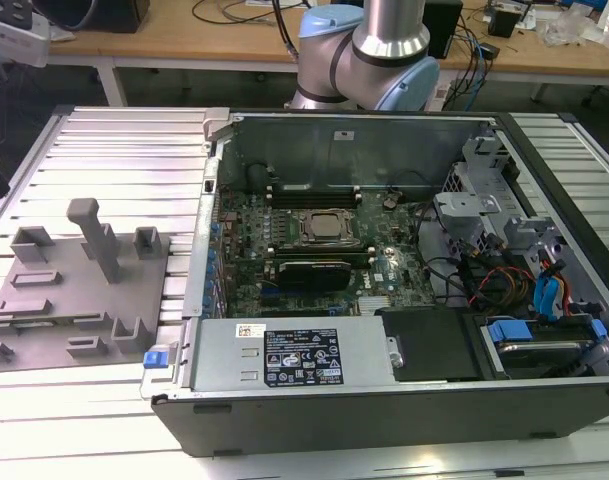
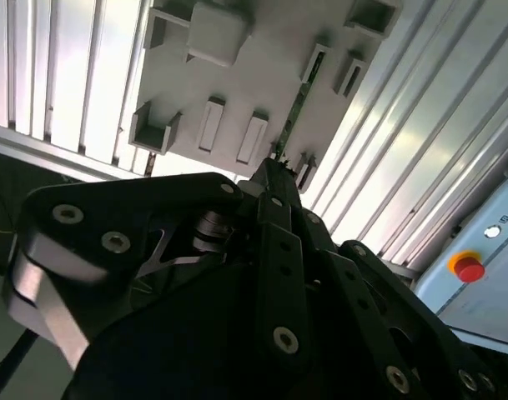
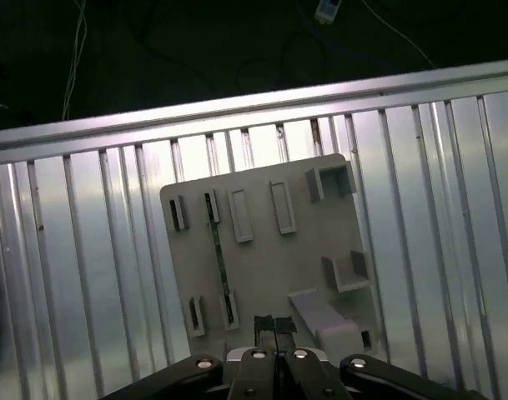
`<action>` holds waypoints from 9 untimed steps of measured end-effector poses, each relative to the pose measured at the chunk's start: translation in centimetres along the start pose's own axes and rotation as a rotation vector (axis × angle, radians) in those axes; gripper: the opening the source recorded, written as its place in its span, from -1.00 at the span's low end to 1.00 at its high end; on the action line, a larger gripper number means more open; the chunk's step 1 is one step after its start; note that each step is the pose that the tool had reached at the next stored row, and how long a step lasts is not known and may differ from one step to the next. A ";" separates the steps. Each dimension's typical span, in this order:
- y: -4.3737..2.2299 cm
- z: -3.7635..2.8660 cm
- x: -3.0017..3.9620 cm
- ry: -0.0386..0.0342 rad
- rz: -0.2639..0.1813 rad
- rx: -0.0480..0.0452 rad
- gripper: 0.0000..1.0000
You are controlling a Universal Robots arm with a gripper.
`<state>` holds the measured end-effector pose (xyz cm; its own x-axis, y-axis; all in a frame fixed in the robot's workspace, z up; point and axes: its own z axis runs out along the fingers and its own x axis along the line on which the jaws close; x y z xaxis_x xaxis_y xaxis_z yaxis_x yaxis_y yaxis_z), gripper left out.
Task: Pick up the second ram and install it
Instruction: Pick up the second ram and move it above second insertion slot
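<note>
Second ram (image 3: 218, 250) sits in the grey tray (image 3: 262, 275), clenched empty pincer (image 3: 274, 327) pointing down above

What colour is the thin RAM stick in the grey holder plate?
Green. The RAM stick shows best in the first wrist view.

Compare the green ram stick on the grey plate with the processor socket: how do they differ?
Shape: the second ram is long, narrow and green; the processor socket is square and metal-framed. Pose: the ram stands on edge in the grey holder plate, outside the computer; the socket lies flat on the motherboard. Both are computer parts.
</note>
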<state>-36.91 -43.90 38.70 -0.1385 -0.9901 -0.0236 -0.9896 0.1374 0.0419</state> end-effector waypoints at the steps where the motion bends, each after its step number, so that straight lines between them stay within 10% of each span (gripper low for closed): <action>1: 0.00 0.00 0.00 0.0006 -0.014 -0.0003 -0.79; 9: 0.00 0.00 0.00 0.0038 -0.090 -0.0021 -0.79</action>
<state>-36.91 -43.90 38.71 -0.0493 -0.9985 -0.0236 -0.9980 0.0483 0.0420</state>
